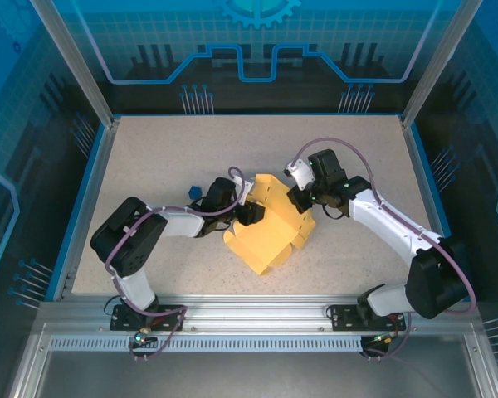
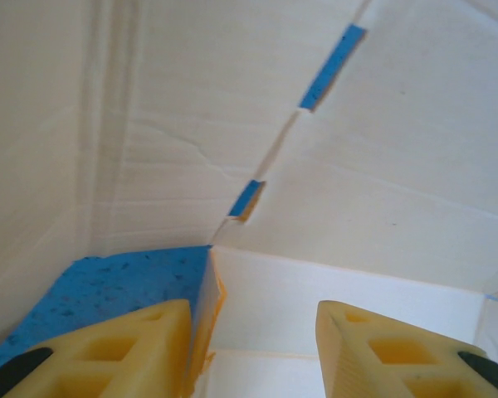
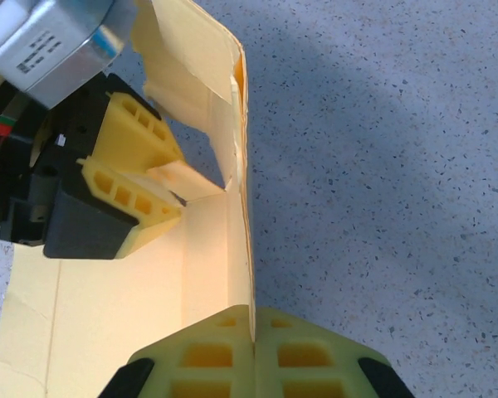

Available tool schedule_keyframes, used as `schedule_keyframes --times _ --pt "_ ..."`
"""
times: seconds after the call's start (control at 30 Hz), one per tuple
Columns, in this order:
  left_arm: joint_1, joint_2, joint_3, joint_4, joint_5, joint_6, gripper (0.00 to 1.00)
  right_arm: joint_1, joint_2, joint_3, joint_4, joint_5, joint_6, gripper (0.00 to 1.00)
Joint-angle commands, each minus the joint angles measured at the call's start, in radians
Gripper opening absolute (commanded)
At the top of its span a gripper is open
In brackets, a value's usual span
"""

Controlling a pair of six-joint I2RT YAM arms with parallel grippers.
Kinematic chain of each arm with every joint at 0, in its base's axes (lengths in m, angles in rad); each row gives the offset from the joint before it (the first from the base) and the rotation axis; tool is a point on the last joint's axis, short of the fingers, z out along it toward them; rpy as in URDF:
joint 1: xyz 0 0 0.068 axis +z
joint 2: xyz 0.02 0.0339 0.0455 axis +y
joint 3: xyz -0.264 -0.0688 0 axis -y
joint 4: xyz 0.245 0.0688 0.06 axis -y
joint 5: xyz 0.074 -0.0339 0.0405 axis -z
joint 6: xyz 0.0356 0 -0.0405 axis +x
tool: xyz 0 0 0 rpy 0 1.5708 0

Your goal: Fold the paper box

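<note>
The paper box (image 1: 266,240) is a pale yellow card sheet, partly folded, lying mid-table with its walls raised. My right gripper (image 1: 303,206) is shut on the top edge of one upright wall (image 3: 247,249), with the card pinched between its fingers (image 3: 253,313). My left gripper (image 1: 253,214) reaches into the box from the left. Its jaws (image 2: 253,305) stand apart, with a thin card wall (image 2: 206,315) against the inner side of the left finger (image 2: 141,344). The box's pale inner panels (image 2: 382,166) rise in front of it. The left gripper's yellow fingers (image 3: 129,186) sit inside the fold.
The speckled beige tabletop (image 1: 166,157) has a blue rim (image 1: 83,199) and metal frame posts at the back corners. Bare table lies to the right of the held wall (image 3: 382,166). A patch of table shows beside the left finger (image 2: 108,282).
</note>
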Motion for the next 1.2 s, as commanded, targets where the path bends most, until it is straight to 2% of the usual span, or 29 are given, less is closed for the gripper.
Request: schedule_keyframes --times 0.0,0.43,0.7,1.0,1.17 --pt "-0.009 -0.016 -0.037 0.121 0.083 -0.047 0.45 -0.017 0.014 0.012 0.015 -0.018 0.025 0.0" --pt "-0.062 0.068 -0.028 0.17 0.061 -0.051 0.46 -0.019 0.019 -0.007 0.038 -0.031 0.049 0.0" --pt "-0.058 0.014 -0.039 0.144 0.048 -0.029 0.49 -0.02 0.003 -0.012 0.033 -0.022 0.034 0.0" --pt "0.015 -0.145 -0.067 0.102 0.055 -0.02 0.53 -0.021 -0.019 -0.024 0.025 -0.033 0.008 0.0" --pt "0.069 -0.184 -0.03 0.06 0.086 -0.035 0.55 -0.019 -0.018 -0.021 0.027 -0.044 0.006 0.0"
